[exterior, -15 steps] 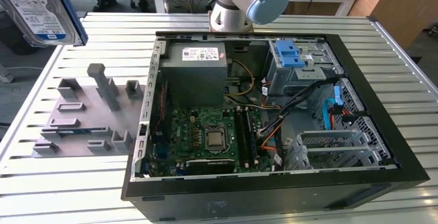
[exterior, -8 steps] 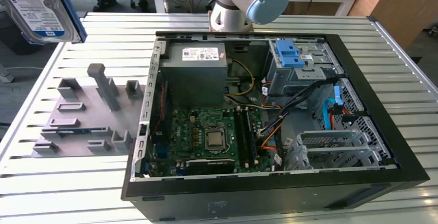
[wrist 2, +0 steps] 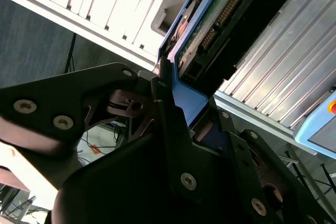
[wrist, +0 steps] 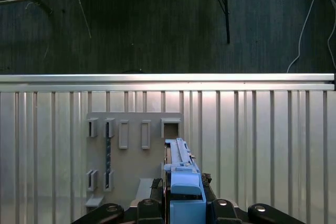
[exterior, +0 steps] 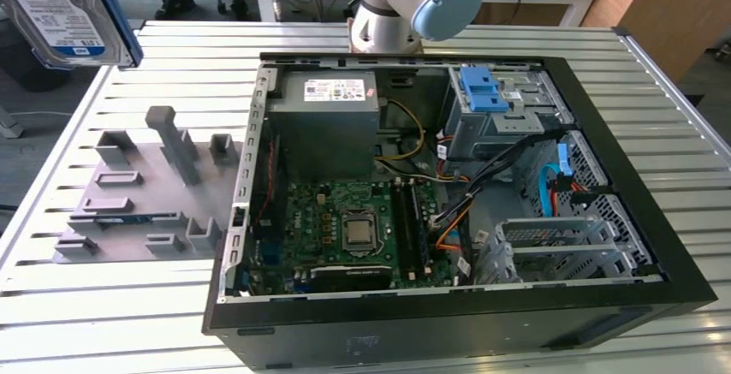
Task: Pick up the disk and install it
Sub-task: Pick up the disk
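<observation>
Disk (exterior: 63,14): held in the air at the exterior view's left, above the slatted table (exterior: 115,323), well apart from the open computer case (exterior: 457,177).
Gripper (wrist: 181,195): clamped on the Disk's blue bracket, in both wrist views.
Under Disk: grey holder plate (wrist: 131,156).

The blue-framed, labelled disk (exterior: 63,13) hangs upright at the exterior view's left.
</observation>
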`<state>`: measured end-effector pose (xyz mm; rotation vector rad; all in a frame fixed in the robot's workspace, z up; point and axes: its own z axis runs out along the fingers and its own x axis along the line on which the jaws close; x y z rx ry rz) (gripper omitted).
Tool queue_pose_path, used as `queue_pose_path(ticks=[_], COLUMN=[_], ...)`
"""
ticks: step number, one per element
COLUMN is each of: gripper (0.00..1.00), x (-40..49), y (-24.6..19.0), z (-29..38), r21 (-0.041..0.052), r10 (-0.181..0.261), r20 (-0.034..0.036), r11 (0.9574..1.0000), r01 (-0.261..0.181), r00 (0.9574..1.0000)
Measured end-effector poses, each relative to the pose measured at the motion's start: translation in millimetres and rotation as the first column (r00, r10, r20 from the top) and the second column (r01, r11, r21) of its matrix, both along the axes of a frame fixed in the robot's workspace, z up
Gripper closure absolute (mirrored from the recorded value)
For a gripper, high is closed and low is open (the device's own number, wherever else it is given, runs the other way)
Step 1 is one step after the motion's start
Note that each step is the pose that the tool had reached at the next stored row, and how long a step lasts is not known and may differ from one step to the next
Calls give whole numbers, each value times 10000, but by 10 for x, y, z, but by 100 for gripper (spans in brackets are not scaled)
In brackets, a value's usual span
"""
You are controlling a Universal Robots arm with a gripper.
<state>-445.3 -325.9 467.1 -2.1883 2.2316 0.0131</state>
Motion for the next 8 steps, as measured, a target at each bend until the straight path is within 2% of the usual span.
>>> queue_pose_path(ticks=[8], gripper=[64], x=[0], y=[0], z=[69], r21=[0], r10=[0], r20=[17], r11=[10000], r01=[0], r00=[10000])
